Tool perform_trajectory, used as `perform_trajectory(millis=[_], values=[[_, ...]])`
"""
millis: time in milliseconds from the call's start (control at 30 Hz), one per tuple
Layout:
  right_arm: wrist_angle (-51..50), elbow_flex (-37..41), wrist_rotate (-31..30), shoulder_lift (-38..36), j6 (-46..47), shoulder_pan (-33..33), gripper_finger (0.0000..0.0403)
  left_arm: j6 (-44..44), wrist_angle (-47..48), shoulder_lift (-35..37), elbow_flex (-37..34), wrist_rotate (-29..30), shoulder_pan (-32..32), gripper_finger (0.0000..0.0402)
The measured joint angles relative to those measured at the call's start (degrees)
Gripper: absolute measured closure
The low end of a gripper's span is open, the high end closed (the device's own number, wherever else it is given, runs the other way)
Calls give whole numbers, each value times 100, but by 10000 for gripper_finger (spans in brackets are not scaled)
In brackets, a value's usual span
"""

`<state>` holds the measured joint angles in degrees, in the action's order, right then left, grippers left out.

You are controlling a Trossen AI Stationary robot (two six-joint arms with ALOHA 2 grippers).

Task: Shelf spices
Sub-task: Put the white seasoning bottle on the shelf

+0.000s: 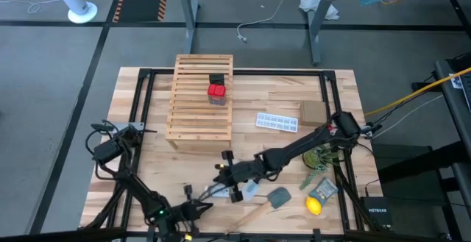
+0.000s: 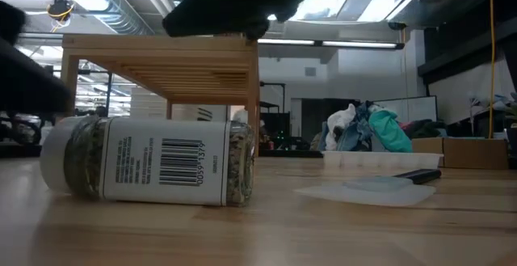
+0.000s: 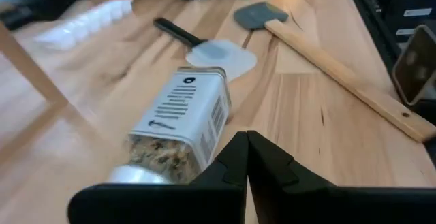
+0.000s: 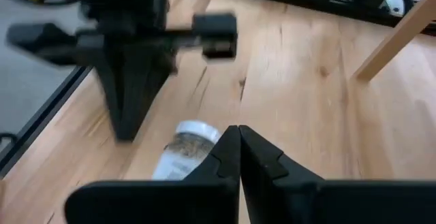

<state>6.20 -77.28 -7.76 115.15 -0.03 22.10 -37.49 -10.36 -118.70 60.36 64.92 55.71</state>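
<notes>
the table (image 1: 147, 161) is pale butcher-block wood, smooth and bare along the near edge. on its far side sits the shelf (image 1: 200, 98), a light wooden rack of flat parallel slats on square legs, open enough underneath to see the room through it from the low view. two spices are already up on it, the red boxy one (image 1: 216, 91) with the black one (image 1: 216, 79) just behind, both upright, so i'd say that part is done.

the third one is still down. the clear jar (image 2: 149, 169) lies on its side on the table near the front, round glass packed with dried green herbs, a white label with a barcode, white lid pointing to the left. being round, it could roll if nudged.

both arms hover over it. the right gripper (image 1: 223, 173) reaches in from the right, its fingers pinched together and holding nothing. the left gripper (image 3: 245, 157) comes from the near edge, fingers also closed flat against each other, empty, the jar just ahead of its tips.
</notes>
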Motion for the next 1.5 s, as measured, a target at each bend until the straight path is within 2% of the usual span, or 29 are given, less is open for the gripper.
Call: perform_trajectory(millis=[100,267,400,867,1500], values=[[-342,0,-178,-56,3,254,400,-141,204,11,2,389,226,401],[-905,2,-1038,-54,113,713,400,-1513,1141,11,2,565,425,401],[-942,4,-1613,-45,126,937,400,-2252,1723,20,3,643,463,401],[-1163,13,-1740,237,444,940,401,-3427,2961,24,4,606,373,401],[-1356,13,-1655,276,882,945,401,-3410,2912,24,4,514,131,401]])
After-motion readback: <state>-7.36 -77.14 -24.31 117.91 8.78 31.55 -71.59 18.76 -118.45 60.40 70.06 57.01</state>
